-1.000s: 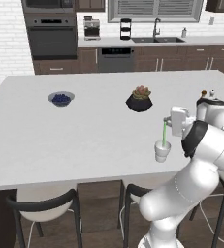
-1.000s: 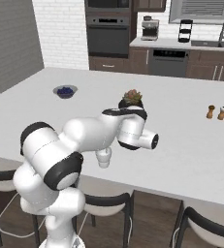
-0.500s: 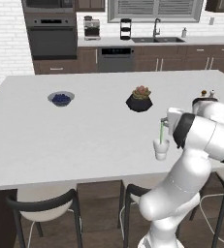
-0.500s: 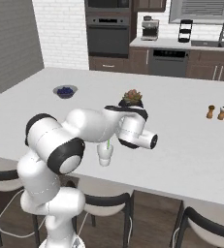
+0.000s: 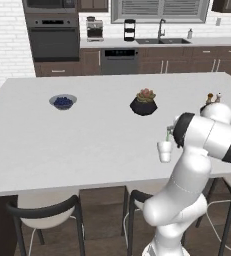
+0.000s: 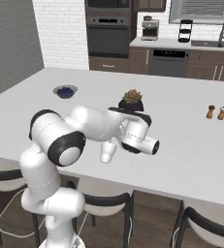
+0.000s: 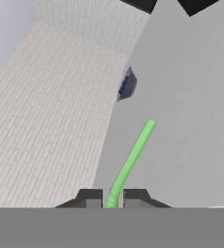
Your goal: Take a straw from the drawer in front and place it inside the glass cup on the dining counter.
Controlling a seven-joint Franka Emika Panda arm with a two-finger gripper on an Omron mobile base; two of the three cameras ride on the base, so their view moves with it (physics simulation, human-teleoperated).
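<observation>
On the dining counter point(image 5: 87, 135), glass cup point(image 5: 164, 151), straw point(image 7: 130, 162) pinched by gripper point(image 7: 111, 198)

Arm — swung closer over glass cup point(image 5: 164, 151)

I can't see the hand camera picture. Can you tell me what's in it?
A bright green straw sticks out from between the tool's two dark tips, which are shut on it. Beyond it lies the white dining counter, with a small bowl of dark blue things farther off.

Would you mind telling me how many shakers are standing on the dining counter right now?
2: a brown shaker and a white shaker stand side by side near the far right of the dining counter. The arm may hide others.
</observation>
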